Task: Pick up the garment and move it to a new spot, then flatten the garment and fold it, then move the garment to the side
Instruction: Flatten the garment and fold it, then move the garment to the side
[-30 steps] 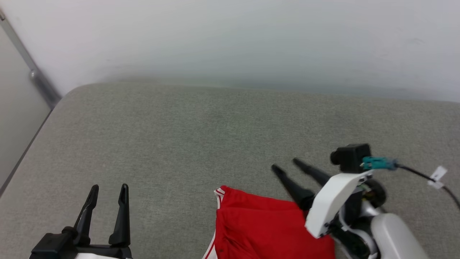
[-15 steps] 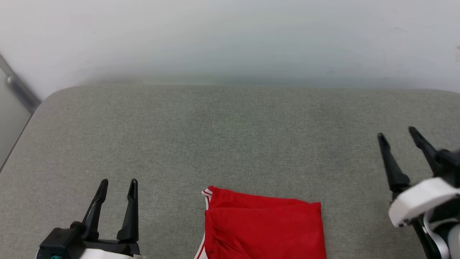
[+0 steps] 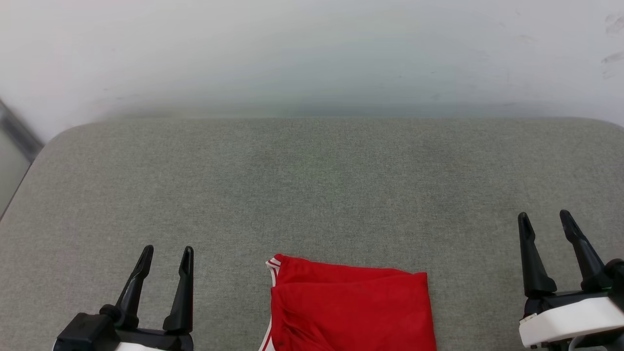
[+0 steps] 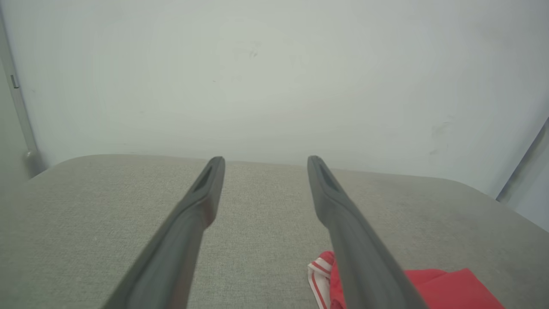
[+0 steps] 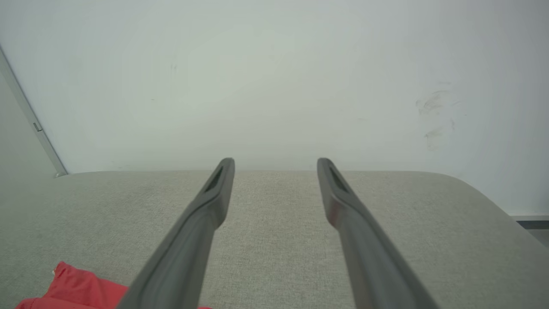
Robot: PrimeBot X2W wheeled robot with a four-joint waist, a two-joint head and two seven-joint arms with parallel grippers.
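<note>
The garment (image 3: 351, 307) lies folded on the grey cushion (image 3: 312, 185) at the bottom centre of the head view, plain red side up, with striped trim at its upper left corner. In the left wrist view the garment (image 4: 446, 292) shows at the lower right, and the right wrist view catches the garment (image 5: 77, 285) at its lower left. My left gripper (image 3: 166, 252) stands open at the lower left, well apart from the cloth. At the lower right my right gripper (image 3: 544, 216) is open too, with nothing between its fingers.
A pale wall (image 3: 312, 53) rises behind the cushion's far edge. A grey metal post (image 3: 17, 134) runs down at the far left. The cushion's rounded corners show at the upper left and upper right.
My right gripper has left the garment's right edge and swung out to the lower right, fingers pointing up. The camera has also shifted a little. The garment lies still.
</note>
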